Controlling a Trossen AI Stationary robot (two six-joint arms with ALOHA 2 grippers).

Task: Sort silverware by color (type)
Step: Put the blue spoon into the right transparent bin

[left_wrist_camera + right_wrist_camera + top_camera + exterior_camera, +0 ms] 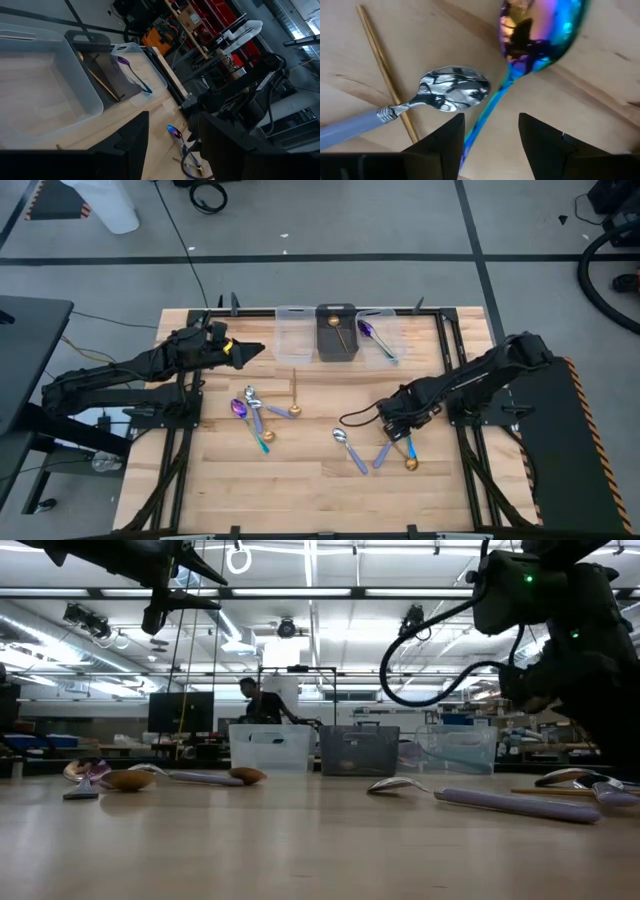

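Observation:
My right gripper (490, 127) is open and low over the right cluster of spoons (385, 452). Its fingers stand on either side of the handle (492, 100) of a rainbow spoon (540, 30) that lies flat on the wood. A silver spoon with a lavender handle (452, 92) and a gold handle (385, 75) lie beside it. My left gripper (170, 150) is open and empty, held high near the left clear bin (292, 335). More spoons lie in a left cluster (250, 415).
Three bins stand at the far edge: a clear one at the left, a dark one (336, 332) with a gold spoon, and a clear one (378, 335) with a rainbow spoon. A silver spoon (345, 442) lies mid-table. A person shows in the room behind (262, 700).

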